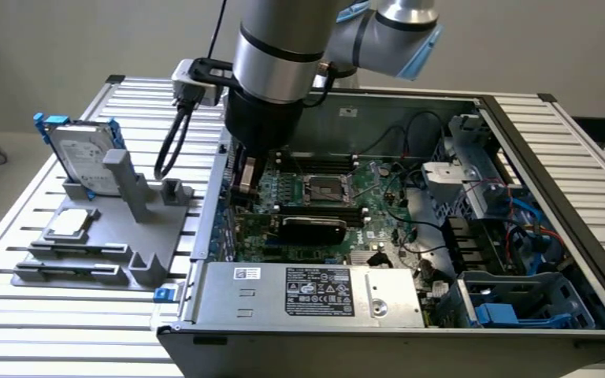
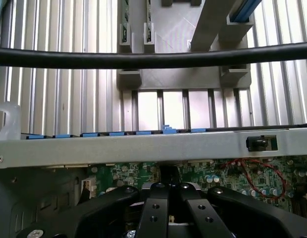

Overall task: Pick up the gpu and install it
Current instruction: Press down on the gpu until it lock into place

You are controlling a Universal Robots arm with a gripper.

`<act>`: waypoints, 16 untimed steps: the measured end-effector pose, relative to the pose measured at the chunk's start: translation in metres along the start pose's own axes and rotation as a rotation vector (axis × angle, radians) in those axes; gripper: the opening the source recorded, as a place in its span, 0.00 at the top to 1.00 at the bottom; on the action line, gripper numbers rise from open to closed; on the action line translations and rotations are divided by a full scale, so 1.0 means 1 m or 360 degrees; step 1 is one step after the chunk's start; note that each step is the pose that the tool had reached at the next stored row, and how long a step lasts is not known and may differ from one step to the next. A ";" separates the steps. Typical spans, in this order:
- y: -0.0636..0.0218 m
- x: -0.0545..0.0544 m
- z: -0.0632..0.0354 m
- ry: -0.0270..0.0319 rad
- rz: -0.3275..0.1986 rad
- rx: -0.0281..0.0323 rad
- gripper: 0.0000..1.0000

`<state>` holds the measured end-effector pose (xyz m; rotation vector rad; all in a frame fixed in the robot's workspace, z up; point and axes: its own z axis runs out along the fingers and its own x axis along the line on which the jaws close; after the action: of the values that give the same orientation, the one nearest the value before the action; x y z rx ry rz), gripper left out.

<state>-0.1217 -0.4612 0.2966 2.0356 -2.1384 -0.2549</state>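
Gpu (image 1: 313, 228) is what I read the black rounded shroud to be, standing on edge across the motherboard (image 1: 376, 189) just below the processor socket (image 1: 324, 187), inside the open computer case (image 1: 513, 142). That puts the card in the expansion-slot area, with its bracket end turned toward the case wall on the exterior view's left, where a bracket would have to meet the chassis. I judge it to be in or on its slot, though I cannot see whether it is fully seated. My arm reaches down into the case on that same side, and the end effector (image 1: 245, 179) hangs just beside the card's bracket end. On the wrist view the end effector (image 2: 168, 196) is clenched, jaws drawn together over the green board, with nothing between the tips. I cannot tell whether the tips bear on the card. Staying low at that end makes sense to me as the place where downward pressure goes straight into the slot. Outside the case, on the tabletop (image 1: 29, 315), the grey holder (image 1: 92, 252) keeps the hard drive (image 1: 76, 153) upright and the processor chip (image 1: 69, 223) lying flat, both well apart from my arm.
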 end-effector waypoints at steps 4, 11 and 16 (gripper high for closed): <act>0.0003 0.000 0.0001 -0.00031 0.0012 -0.00014 0.89; 0.0015 0.000 0.0003 -0.00117 0.0049 -0.00115 0.89; 0.0015 -0.001 0.0016 -0.00117 0.0066 -0.00127 0.89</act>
<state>-0.1234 -0.4605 0.2955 1.9866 -2.1778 -0.2650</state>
